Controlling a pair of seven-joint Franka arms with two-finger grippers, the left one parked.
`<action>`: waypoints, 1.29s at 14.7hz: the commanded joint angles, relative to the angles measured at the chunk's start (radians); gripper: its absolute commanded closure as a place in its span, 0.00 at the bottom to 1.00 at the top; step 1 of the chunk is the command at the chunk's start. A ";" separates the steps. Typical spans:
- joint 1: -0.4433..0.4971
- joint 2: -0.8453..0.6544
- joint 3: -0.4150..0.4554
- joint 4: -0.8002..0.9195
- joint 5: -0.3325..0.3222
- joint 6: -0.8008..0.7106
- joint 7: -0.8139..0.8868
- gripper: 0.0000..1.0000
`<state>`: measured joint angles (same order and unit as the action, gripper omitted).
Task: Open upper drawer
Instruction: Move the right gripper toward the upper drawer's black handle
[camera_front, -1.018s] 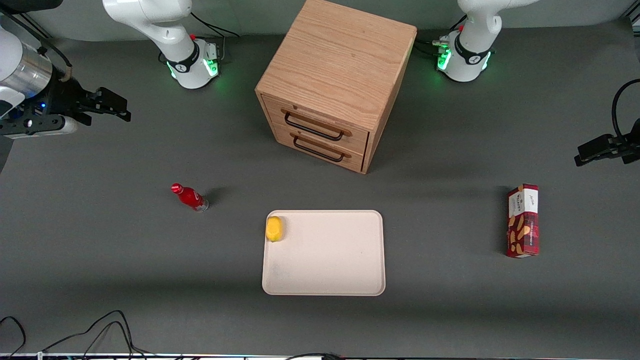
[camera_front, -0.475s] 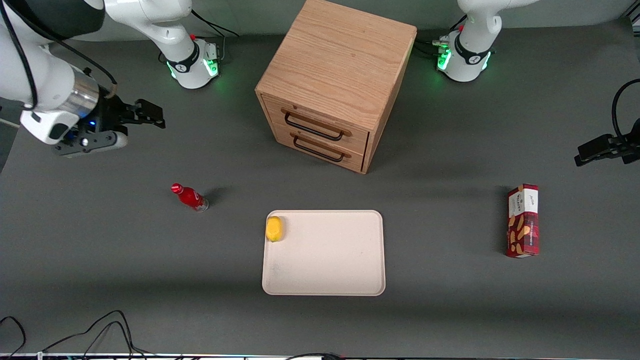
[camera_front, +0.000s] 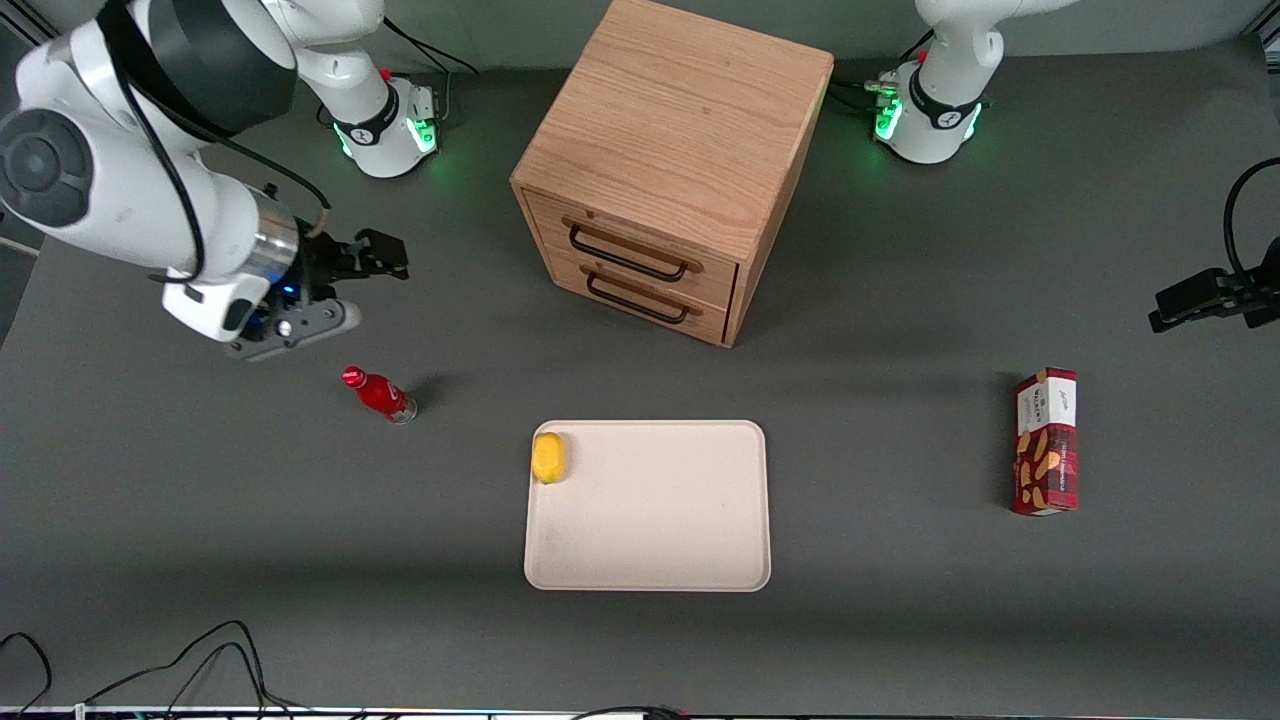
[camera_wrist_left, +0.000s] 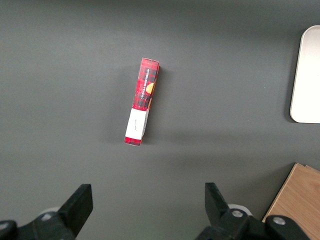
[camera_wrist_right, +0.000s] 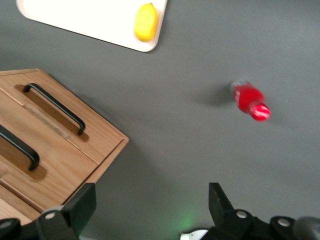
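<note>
The oak cabinet (camera_front: 680, 120) stands at the middle of the table, farther from the front camera than the tray. The upper drawer (camera_front: 640, 245) is closed, with its black wire handle (camera_front: 625, 255) above the lower drawer (camera_front: 640, 300). My right gripper (camera_front: 385, 255) is open and empty. It hovers above the table, off toward the working arm's end from the cabinet's front corner, well above drawer level. In the right wrist view the open gripper (camera_wrist_right: 150, 197) faces bare table beside the cabinet, and the upper drawer's handle (camera_wrist_right: 22, 145) and the lower drawer's handle (camera_wrist_right: 55, 107) both show.
A red bottle (camera_front: 380, 395) stands on the table nearer the front camera than the gripper. A cream tray (camera_front: 650, 520) holds a lemon (camera_front: 548, 457) in front of the cabinet. A red snack box (camera_front: 1046, 440) lies toward the parked arm's end.
My right arm has swung in from the table's working-arm end toward the cabinet and nearer the front camera. The gripper has stayed open. The drawers have not moved.
</note>
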<state>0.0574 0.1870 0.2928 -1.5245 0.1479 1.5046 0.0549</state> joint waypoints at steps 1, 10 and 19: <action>0.001 0.124 0.043 0.130 0.019 0.011 -0.099 0.00; 0.035 0.167 0.138 0.142 0.022 0.075 -0.319 0.00; 0.059 0.291 0.233 0.133 0.067 0.146 -0.437 0.00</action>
<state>0.1045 0.4542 0.5187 -1.4104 0.1960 1.6344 -0.3496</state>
